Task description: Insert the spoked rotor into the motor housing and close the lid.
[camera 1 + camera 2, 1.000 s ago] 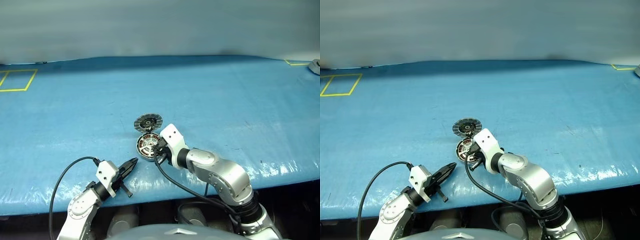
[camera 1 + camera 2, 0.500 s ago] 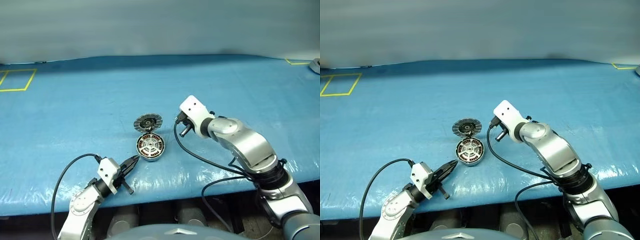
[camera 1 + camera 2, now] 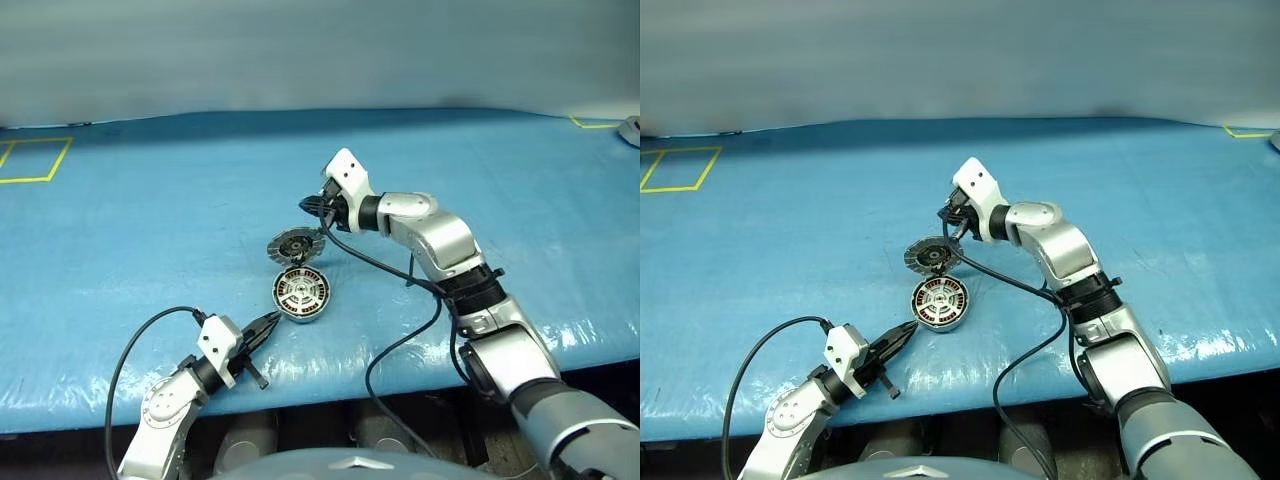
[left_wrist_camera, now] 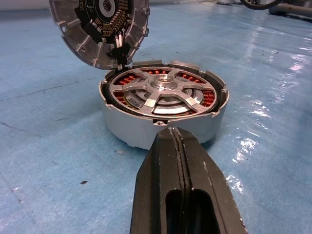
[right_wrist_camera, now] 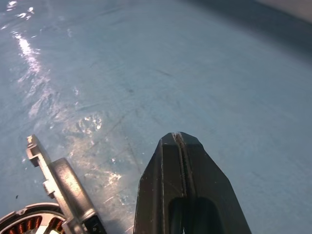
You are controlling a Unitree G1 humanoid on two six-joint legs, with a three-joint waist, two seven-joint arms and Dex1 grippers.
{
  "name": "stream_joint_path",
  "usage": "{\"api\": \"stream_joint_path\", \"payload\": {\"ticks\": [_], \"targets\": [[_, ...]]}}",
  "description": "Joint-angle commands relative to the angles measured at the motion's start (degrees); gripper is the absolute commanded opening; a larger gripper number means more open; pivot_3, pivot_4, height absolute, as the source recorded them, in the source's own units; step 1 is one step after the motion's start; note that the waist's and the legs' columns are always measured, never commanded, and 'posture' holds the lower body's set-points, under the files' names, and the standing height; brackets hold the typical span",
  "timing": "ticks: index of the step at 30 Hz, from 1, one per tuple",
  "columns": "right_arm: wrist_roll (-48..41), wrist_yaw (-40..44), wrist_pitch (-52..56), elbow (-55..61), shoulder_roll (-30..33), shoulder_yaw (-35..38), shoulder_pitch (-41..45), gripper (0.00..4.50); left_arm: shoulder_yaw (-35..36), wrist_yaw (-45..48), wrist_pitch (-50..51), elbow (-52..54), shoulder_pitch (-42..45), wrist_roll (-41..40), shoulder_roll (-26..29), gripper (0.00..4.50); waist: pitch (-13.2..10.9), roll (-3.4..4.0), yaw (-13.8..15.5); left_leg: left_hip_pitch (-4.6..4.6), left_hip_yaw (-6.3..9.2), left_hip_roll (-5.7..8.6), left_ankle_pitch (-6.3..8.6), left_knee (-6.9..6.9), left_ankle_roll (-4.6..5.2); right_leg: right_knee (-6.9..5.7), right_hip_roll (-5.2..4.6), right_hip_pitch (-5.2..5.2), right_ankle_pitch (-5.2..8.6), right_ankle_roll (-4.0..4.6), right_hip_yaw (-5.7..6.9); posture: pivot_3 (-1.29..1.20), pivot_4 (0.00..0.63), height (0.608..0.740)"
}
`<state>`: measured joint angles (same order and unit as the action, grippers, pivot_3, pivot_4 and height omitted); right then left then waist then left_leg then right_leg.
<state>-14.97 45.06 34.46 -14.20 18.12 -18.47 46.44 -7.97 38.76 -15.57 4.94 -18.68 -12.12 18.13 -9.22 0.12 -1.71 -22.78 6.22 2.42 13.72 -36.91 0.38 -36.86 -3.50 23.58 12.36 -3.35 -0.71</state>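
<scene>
The motor housing (image 3: 301,294) sits on the blue table, its copper windings showing under the spoked rotor (image 4: 163,92), which lies inside it. The lid (image 3: 297,245) stands tilted on edge against the housing's far rim, with its finned, dark-centred face towards me. My right gripper (image 3: 312,207) is shut and empty, and hovers just behind and above the lid. In the right wrist view the lid's rim (image 5: 63,187) is to one side of the shut fingertips (image 5: 179,139). My left gripper (image 3: 265,325) is shut and empty, low at the housing's near left, pointing at its wall (image 4: 126,129).
A yellow tape rectangle (image 3: 30,160) marks the table's far left and a yellow corner (image 3: 590,125) its far right, beside a grey object (image 3: 630,132). The table's front edge runs just below the left gripper. Black cables trail from both wrists.
My right gripper has lifted off the housing, swung out to the right, then moved away from me to behind the lid. The left gripper, housing and lid have stayed put.
</scene>
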Motion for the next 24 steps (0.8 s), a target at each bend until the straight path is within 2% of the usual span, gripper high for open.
{"api": "stream_joint_path", "payload": {"ticks": [1, 5, 11, 17, 24], "targets": [[-0.20, 7.94, -0.44, -1.40, 0.30, -2.06, 1.64, 0.03, -0.03, -0.47, -1.31, 0.71, -0.54, 0.25, -0.24, 0.00, -0.01, 0.02, -0.08, 0.00, -0.01, 0.00, 0.00, 0.01, 0.00, 0.00, 0.00, 0.01, 0.00, 0.01, -0.01, 0.00, 0.150, 0.740], [-1.29, 15.98, 2.15, -0.79, 2.03, -3.54, 1.55, 0.03, 0.01, -1.01, -1.49, 0.63, -1.26, 0.56, -0.54, 0.00, -0.04, 0.06, -0.11, 0.00, 0.00, -0.01, 0.00, 0.01, 0.00, -0.03, 0.00, 0.04, 0.00, 0.02, -0.02, 0.00, 0.150, 0.740], [-2.62, 20.41, 5.61, 4.32, 3.86, -3.11, -1.32, 0.03, -0.22, -1.35, -1.78, 0.43, -1.96, 0.66, -0.73, 0.00, -0.04, 0.07, -0.02, -0.01, 0.00, -0.01, 0.01, -0.01, -0.01, -0.03, -0.02, 0.05, 0.00, 0.01, -0.02, 0.00, 0.150, 0.740], [-1.05, 17.48, 6.24, 12.44, 4.77, -4.10, -8.32, 0.03, -0.50, -0.43, -1.92, -0.73, -2.00, 0.53, -0.60, 0.00, -0.04, 0.07, 0.24, -0.02, 0.03, 0.00, 0.03, 0.00, -0.02, -0.02, -0.04, 0.04, 0.01, 0.02, -0.01, 0.00, 0.150, 0.740], [-0.16, 12.53, 5.15, 15.48, 2.08, -3.86, -10.69, 0.03, -0.66, 0.55, -2.45, -2.12, -0.99, 0.42, -0.53, 0.00, -0.04, 0.08, 0.17, 0.03, -0.01, -0.03, 0.00, -0.10, -0.07, -0.07, 0.00, 0.02, -0.01, 0.02, -0.02, 0.00, 0.150, 0.740]]}}
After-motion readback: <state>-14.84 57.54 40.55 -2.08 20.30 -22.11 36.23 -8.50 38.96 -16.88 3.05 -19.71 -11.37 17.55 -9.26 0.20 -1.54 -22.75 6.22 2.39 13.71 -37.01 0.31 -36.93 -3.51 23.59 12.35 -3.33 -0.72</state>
